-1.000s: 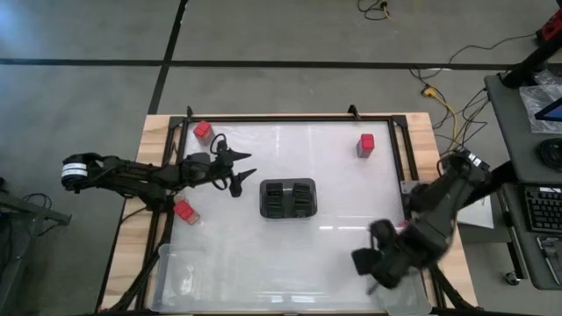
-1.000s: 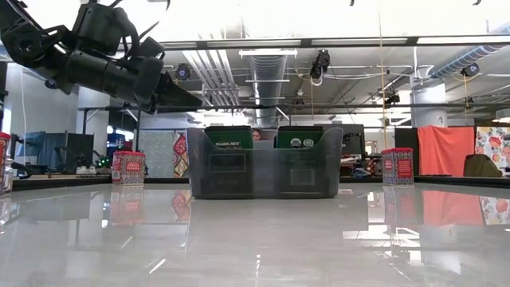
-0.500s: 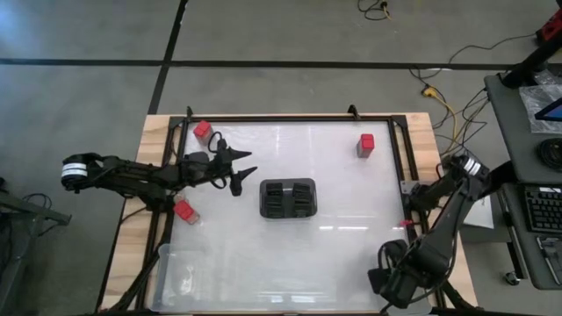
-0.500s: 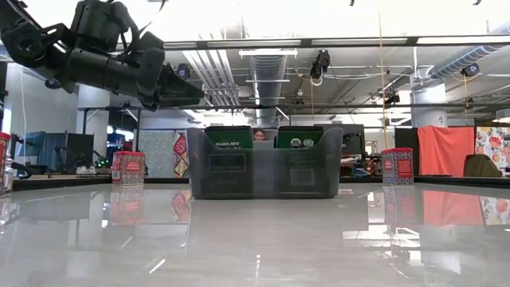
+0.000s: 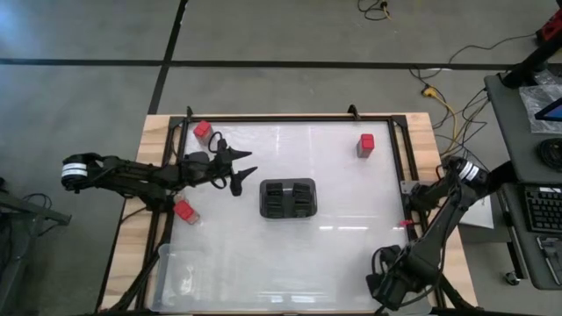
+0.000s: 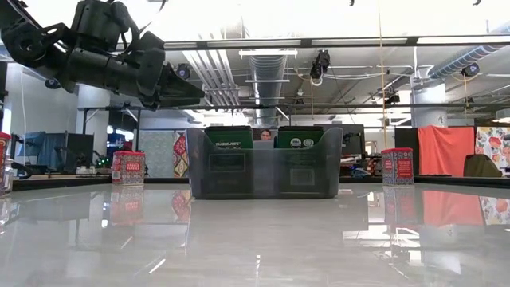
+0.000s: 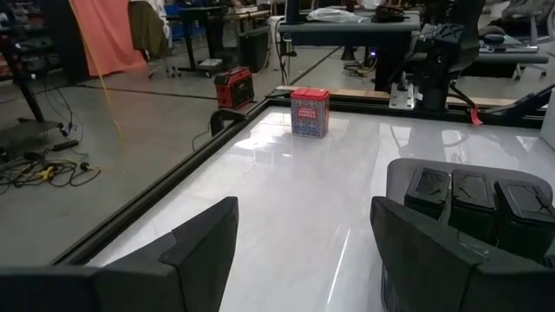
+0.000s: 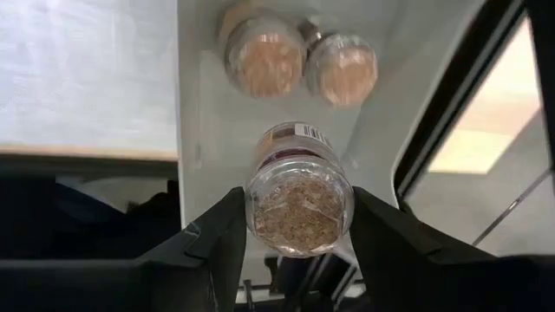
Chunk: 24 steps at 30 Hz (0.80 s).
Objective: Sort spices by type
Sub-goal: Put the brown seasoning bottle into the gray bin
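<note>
Since 1 s ago the right arm is seen swung back twd the near right table corner; right gripper (image 5: pixel 392 283) is now lower at that corner than before. Left arm unchanged.

Table (image 5: pixel 342 189): glossy white top, black frame, wood border. Dark slotted holder (image 5: pixel 288 198) is sited mid-table; in low view it is seen centre w/ green-labelled items in it. Clear bin (image 5: pixel 189 272) is sited at near left corner; contents can't be made out.

Left arm is stretched in from the left edge; left gripper (image 5: pixel 241 164) is held above the table, just left of the holder, fingers spread wide, nothing between them. In left wrist view both fingers (image 7: pixel 204 247) are seen apart, holder to one side.

Right gripper is closed on a round jar (image 8: pixel 299 195), tan granules visible thru glass, pinched between both fingers. Two more round jars (image 8: pixel 299 61) w/ tan tops are seen beyond it, side by side, touching, in a pale tray-like container.

Red boxes: one at far left corner (image 5: pixel 203 131), one at left edge (image 5: pixel 183 211) nr the frame, one far right (image 5: pixel 366 143). The far-right box is also seen in left wrist view (image 7: pixel 310 112), upright by the frame.
</note>
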### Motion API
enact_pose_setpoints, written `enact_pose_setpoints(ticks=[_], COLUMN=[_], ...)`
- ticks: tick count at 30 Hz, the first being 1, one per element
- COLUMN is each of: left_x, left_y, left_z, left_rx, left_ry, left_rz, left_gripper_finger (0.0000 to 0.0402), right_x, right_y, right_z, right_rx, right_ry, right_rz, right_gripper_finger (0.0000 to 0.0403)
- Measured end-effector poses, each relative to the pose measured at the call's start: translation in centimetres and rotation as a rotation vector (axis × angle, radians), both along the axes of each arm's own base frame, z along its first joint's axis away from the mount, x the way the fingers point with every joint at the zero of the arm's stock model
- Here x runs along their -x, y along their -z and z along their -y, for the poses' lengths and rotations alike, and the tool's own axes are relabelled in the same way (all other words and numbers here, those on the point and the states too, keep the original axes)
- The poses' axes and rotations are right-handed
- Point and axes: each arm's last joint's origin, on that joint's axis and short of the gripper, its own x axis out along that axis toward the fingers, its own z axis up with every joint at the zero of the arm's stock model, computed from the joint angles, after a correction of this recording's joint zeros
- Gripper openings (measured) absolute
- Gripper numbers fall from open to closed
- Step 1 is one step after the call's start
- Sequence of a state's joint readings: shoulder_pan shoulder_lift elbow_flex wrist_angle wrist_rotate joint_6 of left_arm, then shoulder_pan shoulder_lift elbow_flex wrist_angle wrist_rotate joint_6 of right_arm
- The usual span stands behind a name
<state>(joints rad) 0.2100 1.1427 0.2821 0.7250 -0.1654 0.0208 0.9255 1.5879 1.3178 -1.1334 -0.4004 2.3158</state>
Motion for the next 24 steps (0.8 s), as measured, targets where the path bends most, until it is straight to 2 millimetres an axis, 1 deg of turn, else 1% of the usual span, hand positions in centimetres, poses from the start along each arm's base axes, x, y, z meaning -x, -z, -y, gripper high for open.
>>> enact_pose_setpoints(ticks=[8, 12, 18, 24], left_x=[0.0, 0.0, 0.0, 0.0], left_y=[0.0, 0.0, -0.1, -0.1], left_z=[0.0, 0.0, 0.0, 0.0], left_rx=[0.001, 0.002, 0.002, 0.002], left_ry=[0.0, 0.0, 0.0, 0.0], left_rz=[0.0, 0.006, 0.011, 0.011], left_gripper_finger=[0.0247, 0.0247, 0.0247, 0.0247], right_x=[0.6, 1.0, 1.4, 1.3], right_y=[2.9, 4.1, 5.4, 6.5], right_z=[-0.8, -0.5, -0.1, -0.2], right_rx=[-0.071, -0.049, -0.044, -0.096], right_ry=[-0.011, -0.014, -0.015, -0.015], right_rz=[0.047, 0.031, 0.026, 0.061], right_gripper_finger=[0.0185, 0.0179, 0.0179, 0.0184])
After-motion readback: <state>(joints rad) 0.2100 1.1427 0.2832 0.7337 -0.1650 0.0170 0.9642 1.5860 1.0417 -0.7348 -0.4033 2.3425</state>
